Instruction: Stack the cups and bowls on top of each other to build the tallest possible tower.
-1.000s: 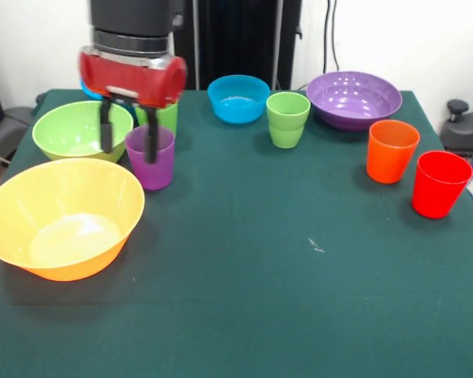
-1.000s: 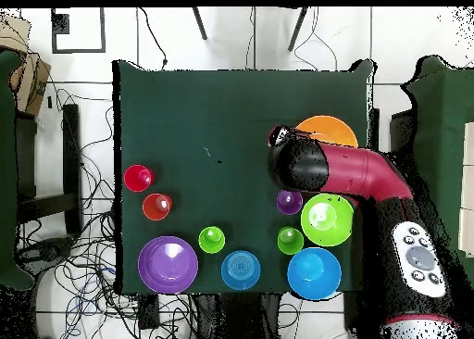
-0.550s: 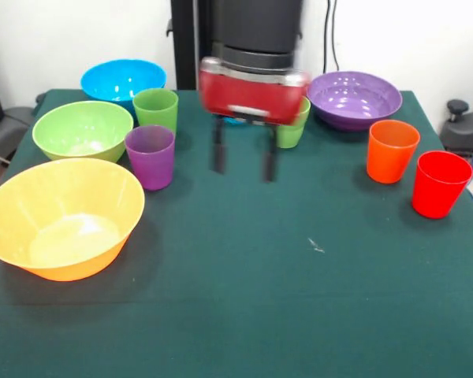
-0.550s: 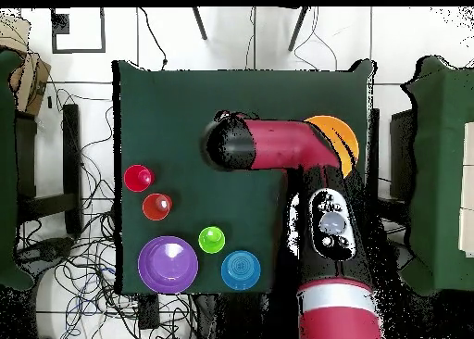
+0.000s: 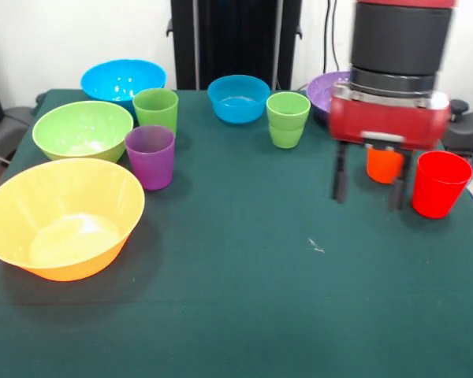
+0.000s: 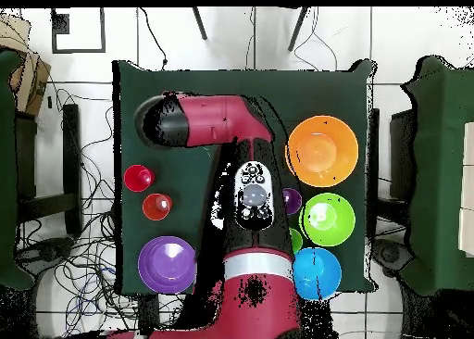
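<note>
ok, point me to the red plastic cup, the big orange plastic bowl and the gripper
red plastic cup (image 5: pixel 441 184), front view, outer wall.
big orange plastic bowl (image 5: pixel 33 187), front view, inner wall near the rim.
gripper (image 5: pixel 368 186), front view, midway between its two open fingers.

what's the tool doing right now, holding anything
Tool: open and empty, fingers apart, hanging in front of the orange cup.

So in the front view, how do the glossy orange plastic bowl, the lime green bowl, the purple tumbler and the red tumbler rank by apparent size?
1. Glossy orange plastic bowl, though nearest the camera
2. Lime green bowl
3. Purple tumbler and red tumbler: alike
</note>
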Robot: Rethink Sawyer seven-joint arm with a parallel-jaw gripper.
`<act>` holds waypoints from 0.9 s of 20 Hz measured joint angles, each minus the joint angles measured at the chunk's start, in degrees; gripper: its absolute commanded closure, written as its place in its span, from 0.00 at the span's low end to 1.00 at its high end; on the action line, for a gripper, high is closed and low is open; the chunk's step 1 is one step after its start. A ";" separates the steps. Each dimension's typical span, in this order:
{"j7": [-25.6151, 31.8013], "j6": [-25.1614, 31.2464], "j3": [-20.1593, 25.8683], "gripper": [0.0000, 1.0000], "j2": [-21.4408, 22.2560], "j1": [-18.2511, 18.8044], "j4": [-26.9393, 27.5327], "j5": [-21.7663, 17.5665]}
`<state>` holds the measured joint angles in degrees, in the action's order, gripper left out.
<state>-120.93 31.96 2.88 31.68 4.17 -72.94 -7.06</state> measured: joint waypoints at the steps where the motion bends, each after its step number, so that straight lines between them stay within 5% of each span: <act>1: -0.54 0.50 -0.54 0.00 -0.82 -0.99 1.23 0.84; 9: -2.26 1.12 -3.58 0.00 -4.00 -3.49 5.27 4.31; 18: -2.26 1.09 -5.55 0.00 -2.78 -3.15 3.94 6.19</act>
<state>-123.19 33.06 -2.67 28.89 1.02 -69.00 -0.87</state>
